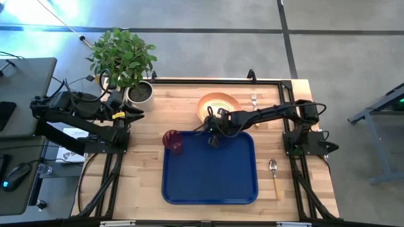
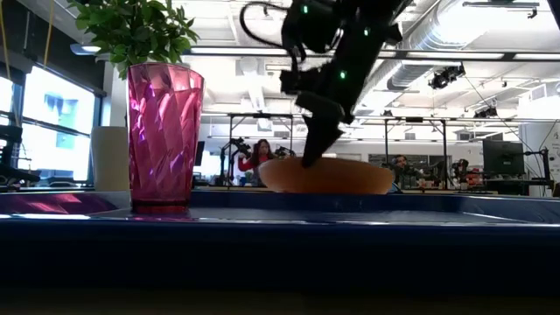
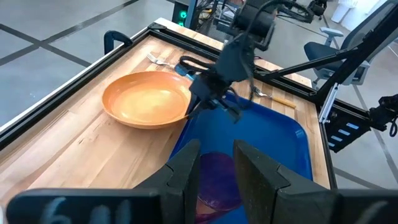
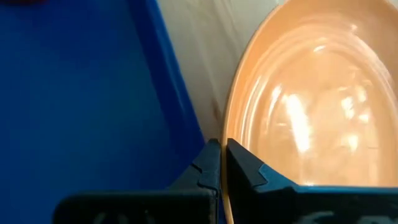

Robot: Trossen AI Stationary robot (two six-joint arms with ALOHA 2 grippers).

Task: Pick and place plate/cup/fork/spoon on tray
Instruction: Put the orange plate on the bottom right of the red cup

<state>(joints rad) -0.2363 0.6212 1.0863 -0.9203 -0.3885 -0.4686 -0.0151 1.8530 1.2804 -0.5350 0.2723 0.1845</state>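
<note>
High view: the blue tray (image 1: 210,167) sits at centre, holding only the red cup (image 1: 172,142) in its upper left corner. The orange plate (image 1: 214,103) lies just above the tray. The right gripper (image 1: 213,128) pinches the plate's rim. The fork (image 1: 254,101) lies right of the plate; the spoon (image 1: 274,173) right of the tray.

Low view: the cup (image 2: 164,136) stands left, the plate (image 2: 325,176) behind the tray (image 2: 280,223).

Left wrist view: the left gripper (image 3: 216,171) hangs unclenched, high and to the left of the cup (image 3: 216,180).

Right wrist view: fingers (image 4: 249,168) clamp the plate (image 4: 311,106) edge.

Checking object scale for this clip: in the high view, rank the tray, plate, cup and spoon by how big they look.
1. blue tray
2. orange plate, partly covered by the right arm
3. dark red cup and spoon: unsure, the cup is wider, the spoon is longer but very slim.
</note>
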